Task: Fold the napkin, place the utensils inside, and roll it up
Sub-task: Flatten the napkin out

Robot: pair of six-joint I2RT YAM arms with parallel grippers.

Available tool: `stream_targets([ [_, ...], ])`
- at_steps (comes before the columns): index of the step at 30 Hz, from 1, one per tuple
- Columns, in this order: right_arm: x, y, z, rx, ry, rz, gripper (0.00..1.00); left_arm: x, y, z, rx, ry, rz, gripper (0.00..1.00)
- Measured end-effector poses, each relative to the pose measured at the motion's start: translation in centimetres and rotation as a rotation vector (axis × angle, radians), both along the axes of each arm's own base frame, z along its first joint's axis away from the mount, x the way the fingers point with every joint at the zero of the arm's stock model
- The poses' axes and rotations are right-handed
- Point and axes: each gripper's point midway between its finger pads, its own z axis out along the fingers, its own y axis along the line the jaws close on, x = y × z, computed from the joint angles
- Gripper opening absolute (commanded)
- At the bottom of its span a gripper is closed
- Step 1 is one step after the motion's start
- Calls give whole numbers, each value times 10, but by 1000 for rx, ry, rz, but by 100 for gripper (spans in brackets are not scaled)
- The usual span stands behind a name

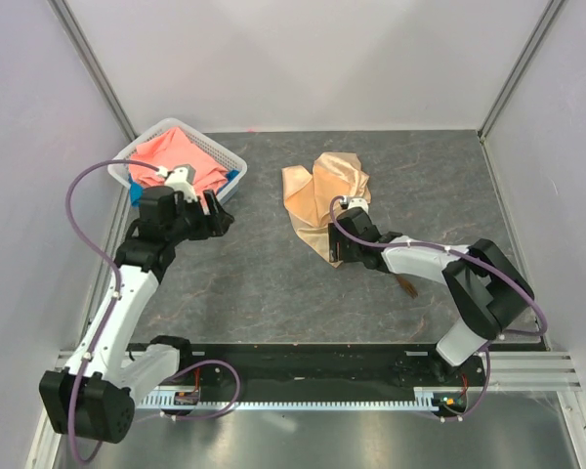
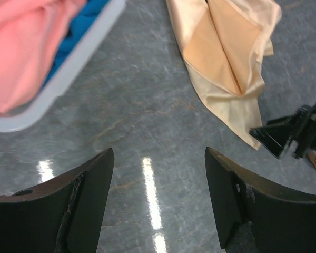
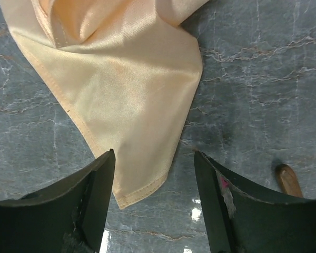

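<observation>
So the napkin (image 1: pixel 324 195) sits crumpled toward the far edge of the table (image 1: pixel 254 283), roughly mid-width. The right gripper (image 3: pixel 154 158) hangs over its near corner, jaws spread fairly wide, nothing pinched. The fork (image 3: pixel 288 180) lies near that corner, to the right, mostly hidden. The left gripper (image 2: pixel 158 158) is wide too, holding nothing, over bare table by the basket (image 1: pixel 142 149) in the far-left corner.

Peach-gold napkin (image 1: pixel 322 191), grey marbled table (image 1: pixel 254 283)
</observation>
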Motion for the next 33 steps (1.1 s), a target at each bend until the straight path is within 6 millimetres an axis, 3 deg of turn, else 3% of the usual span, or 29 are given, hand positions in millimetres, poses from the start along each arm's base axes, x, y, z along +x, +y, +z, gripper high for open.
stream_targets([
  [4, 2, 1, -10, -18, 23, -9, 49, -5, -34, -18, -10, 56, -60, 78],
  [5, 4, 2, -10, -20, 23, -11, 34, -6, -45, -25, -10, 74, -83, 78],
  [8, 7, 1, -11, -33, 20, -13, 8, -3, -70, -42, -12, 119, -125, 78],
  [10, 8, -3, -12, -51, 15, -23, 2, 3, -81, -56, -6, 152, -140, 78],
  [15, 5, -26, -5, -126, -2, -72, 1, 29, -109, -80, 42, 202, -157, 78],
  [18, 2, -48, 6, -144, -15, -121, 1, 55, -135, -75, 61, 179, -177, 77],
  [22, -6, -72, 17, -147, -9, -167, 0, 105, -177, -68, 82, 128, -214, 75],
  [30, -27, -70, 13, -91, 72, -128, 0, 181, -233, -109, 179, 125, -290, 65],
  [33, -29, -70, 13, -88, 79, -127, 0, 192, -243, -131, 225, 146, -312, 59],
])
